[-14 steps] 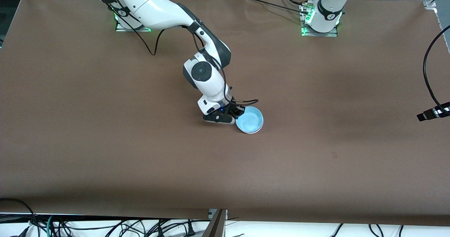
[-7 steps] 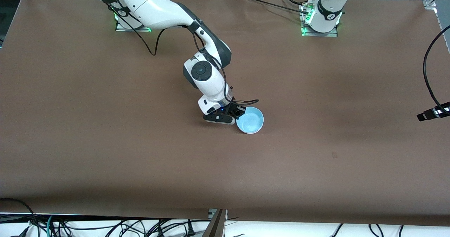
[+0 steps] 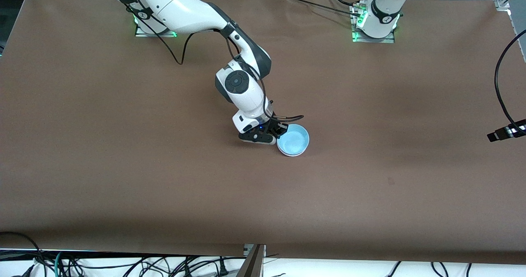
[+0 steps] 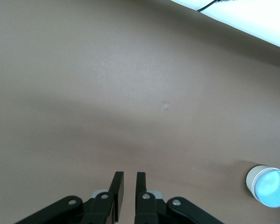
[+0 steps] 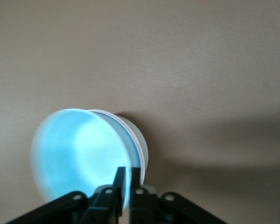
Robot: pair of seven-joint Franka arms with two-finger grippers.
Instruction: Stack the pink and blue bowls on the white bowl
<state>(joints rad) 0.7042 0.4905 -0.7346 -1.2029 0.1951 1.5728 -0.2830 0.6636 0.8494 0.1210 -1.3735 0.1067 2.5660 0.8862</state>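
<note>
The light blue bowl (image 3: 293, 139) sits nested in the white bowl (image 3: 291, 153) near the middle of the table; only a thin white rim shows under it. My right gripper (image 3: 279, 132) is down at the stack, shut on the blue bowl's rim on the side toward the right arm's end. In the right wrist view the fingers (image 5: 129, 169) pinch the blue bowl (image 5: 79, 154), with the white bowl (image 5: 139, 144) round it. No pink bowl shows. My left gripper (image 4: 127, 177) is part open and empty, high over bare table; the stack (image 4: 268, 186) shows far off.
The left arm's base (image 3: 376, 20) stands at the table's back edge and the arm waits. My left gripper and its black cable show at the left arm's end. A small mark (image 3: 390, 181) lies on the brown cover.
My right gripper and the blue bowl have shifted very slightly toward the left arm's end. The left arm has not moved.
</note>
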